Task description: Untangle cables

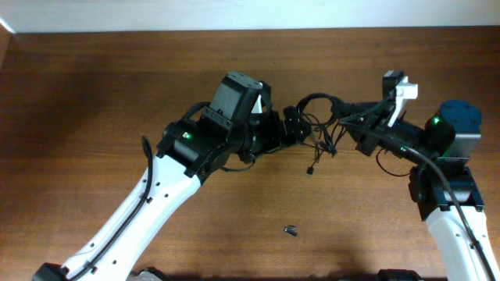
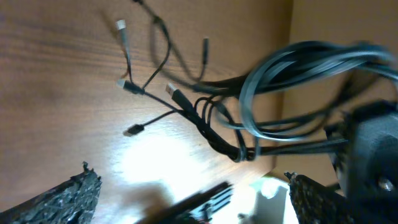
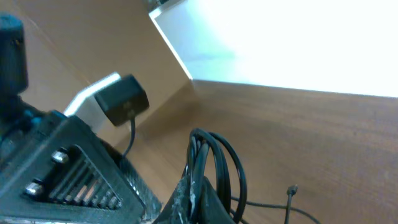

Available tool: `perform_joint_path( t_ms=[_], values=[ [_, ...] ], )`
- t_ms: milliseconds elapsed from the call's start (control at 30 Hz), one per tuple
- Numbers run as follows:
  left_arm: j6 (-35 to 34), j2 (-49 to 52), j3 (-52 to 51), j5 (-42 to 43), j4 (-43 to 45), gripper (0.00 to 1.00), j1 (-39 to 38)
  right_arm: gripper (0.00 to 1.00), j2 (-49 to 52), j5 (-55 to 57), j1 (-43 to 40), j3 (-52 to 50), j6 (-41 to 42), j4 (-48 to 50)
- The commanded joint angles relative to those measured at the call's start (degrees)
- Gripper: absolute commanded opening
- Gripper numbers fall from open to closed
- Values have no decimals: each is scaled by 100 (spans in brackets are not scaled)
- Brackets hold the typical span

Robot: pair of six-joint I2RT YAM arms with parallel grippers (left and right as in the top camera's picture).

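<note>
Left gripper (image 1: 295, 125) (jaws wide) beside cables (image 1: 322, 133)

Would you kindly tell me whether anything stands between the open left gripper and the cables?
Nothing visible does: only air lies between the left gripper and the cables, which the right gripper pinches from the far side.

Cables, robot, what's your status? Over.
Left gripper open, near. Right gripper shut on cables. Cables tangled, plugs hanging above table. Small dark piece lies well apart.

Cables (image 1: 324, 129) held above table (image 1: 94, 94), small piece (image 1: 290, 230) well before them
</note>
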Motion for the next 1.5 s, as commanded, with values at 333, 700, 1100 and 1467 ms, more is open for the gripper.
perform_joint_path(
  t_ms=[333, 700, 1100, 1467],
  values=[
    [-2050, -85, 46, -555, 369, 99, -44, 4, -94, -315, -17, 59, 1182, 699],
    [-1899, -85, 46, 177, 457, 99, -175, 4, -79, -420, -17, 59, 1180, 702],
    [-2599, -74, 46, -713, 787, 99, -175, 4, -79, -577, -15, 57, 1121, 697],
    [-2728, 474, 46, -627, 872, 68, -201, 4, -79, -728, -15, 57, 1143, 723]
  ],
)
